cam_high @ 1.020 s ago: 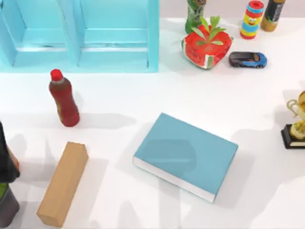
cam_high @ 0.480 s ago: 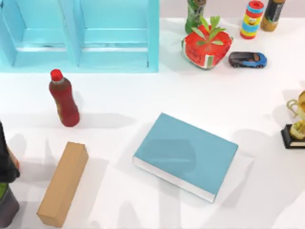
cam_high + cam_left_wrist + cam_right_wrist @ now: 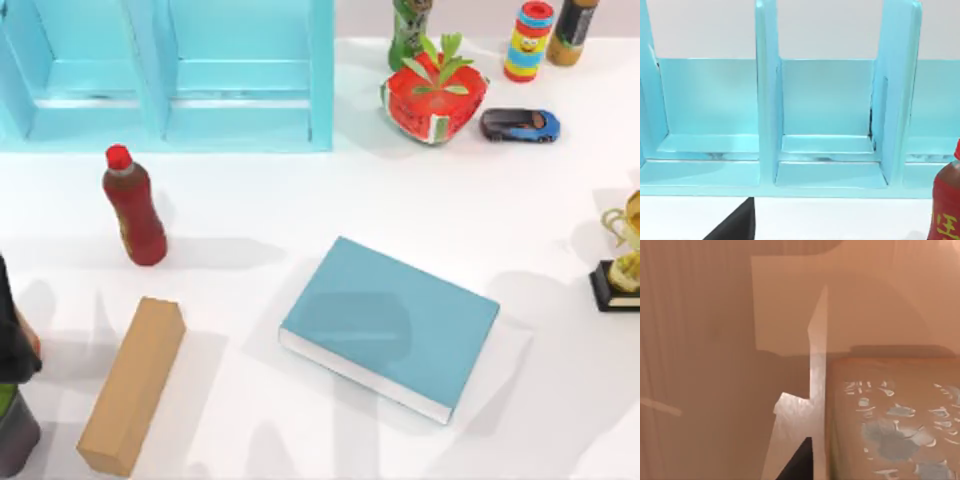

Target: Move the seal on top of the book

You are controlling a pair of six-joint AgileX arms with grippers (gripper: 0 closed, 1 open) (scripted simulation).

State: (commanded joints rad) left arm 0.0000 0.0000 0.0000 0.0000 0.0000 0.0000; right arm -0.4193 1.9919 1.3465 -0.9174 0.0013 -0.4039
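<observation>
Right wrist view has the seal [image 3: 890, 420] pressed close beside the right end effector [image 3: 799, 462], whose grip cannot be told, so pickup is judged in hand, and carrying to the teal book [image 3: 395, 320] mid-counter is called for.

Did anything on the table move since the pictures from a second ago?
No, nothing visibly moved. The book lies flat in the same spot with nothing on its cover, and the long tan box, the red bottle and the toy car all sit where they were.
</observation>
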